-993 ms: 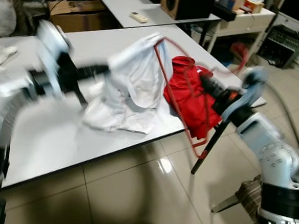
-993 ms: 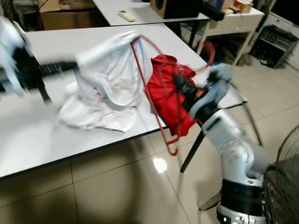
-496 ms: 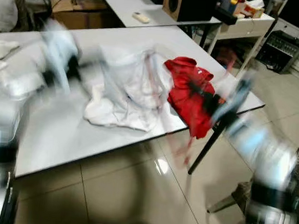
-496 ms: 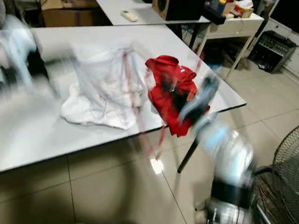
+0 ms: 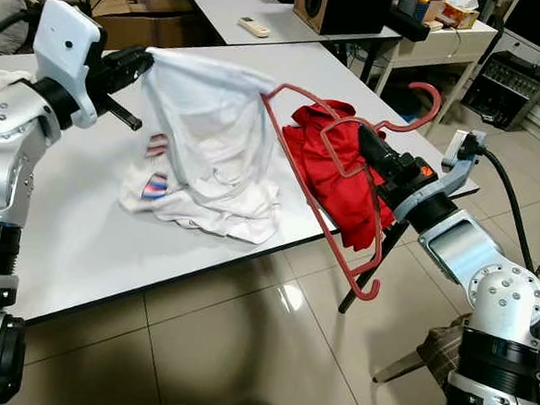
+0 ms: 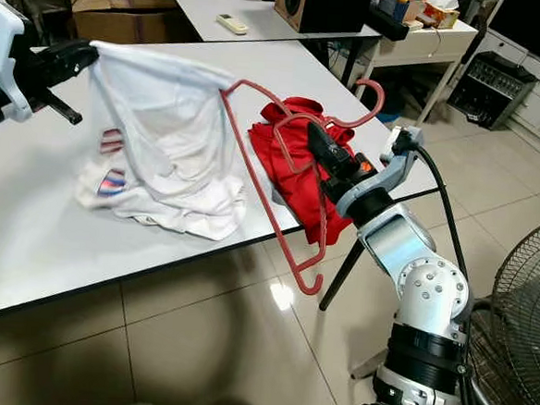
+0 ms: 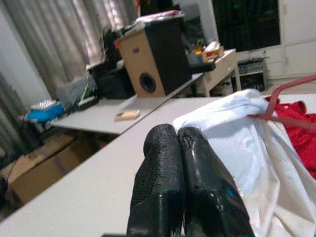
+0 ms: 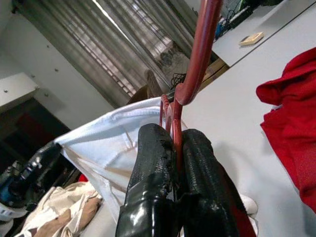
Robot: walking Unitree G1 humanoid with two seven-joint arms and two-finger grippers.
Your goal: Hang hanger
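Red wire, the hanger (image 5: 331,184) slants from 11 down to 5 o'clock over the table (image 5: 82,245) edge, hook at 2 o'clock. Our right gripper (image 5: 366,149) clamps its neck; our left gripper (image 5: 141,59) seemingly pinches the white shirt (image 5: 205,133).

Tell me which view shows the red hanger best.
The right eye view: the whole red hanger shows, hook to lower bar, one end inside the white shirt. The left eye view nearly matches. The right wrist view shows its neck between the jaws; the left wrist view, a short piece.
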